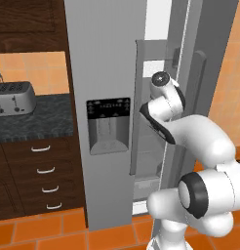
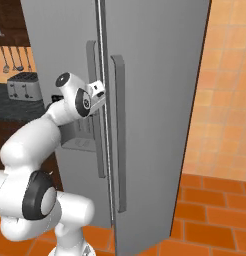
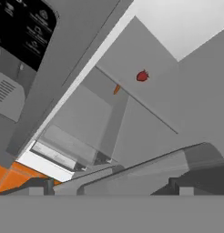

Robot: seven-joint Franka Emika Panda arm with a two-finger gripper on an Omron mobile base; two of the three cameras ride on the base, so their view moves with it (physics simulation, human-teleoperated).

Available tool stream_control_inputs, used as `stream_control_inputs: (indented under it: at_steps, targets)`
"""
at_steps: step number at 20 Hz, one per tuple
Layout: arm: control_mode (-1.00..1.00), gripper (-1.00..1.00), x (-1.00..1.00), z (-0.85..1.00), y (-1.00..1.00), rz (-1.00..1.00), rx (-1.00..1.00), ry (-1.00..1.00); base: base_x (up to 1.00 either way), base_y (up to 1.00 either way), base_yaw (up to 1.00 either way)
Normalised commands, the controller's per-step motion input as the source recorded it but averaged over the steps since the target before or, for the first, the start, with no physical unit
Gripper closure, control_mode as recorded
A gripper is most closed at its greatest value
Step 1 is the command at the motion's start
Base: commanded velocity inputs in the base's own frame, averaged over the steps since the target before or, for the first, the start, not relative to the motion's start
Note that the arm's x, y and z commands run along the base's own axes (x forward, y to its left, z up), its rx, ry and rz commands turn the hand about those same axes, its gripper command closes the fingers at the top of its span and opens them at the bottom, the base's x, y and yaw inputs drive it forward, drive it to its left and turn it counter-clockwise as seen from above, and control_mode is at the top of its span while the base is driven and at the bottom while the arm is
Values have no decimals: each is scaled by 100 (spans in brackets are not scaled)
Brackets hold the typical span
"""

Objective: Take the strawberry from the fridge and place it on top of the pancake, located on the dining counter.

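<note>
Pincer (image 3: 109, 186) spread wide and empty at the fridge (image 1: 107, 58), its right door ajar. Strawberry (image 3: 142, 75) sits on a shelf inside, well ahead of the fingertips, with a small orange item (image 3: 116, 89) nearby. Judged from here, the berry is not yet grasped; pickup, carry and placing on the pancake all remain.

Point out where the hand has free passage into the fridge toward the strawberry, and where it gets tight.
The fridge stands ajar. In the hand view, the shelf around the strawberry is mostly bare. A small orange item lies at the shelf edge nearby. Tightest is the gap beside the dispenser door.
</note>
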Motion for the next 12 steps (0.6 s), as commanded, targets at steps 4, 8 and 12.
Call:
stream_control_inputs:
  at_steps: [4, 8, 12]
  targets:
    - [-100, -100, -23, 4, -77, -4, 0, -2, 0, 0, 0]
    - [-100, -100, -3, 7, -76, -7, 0, 0, 0, 0, 0]
    - [-100, -100, 0, 7, -80, -8, 0, 0, 0, 0, 0]
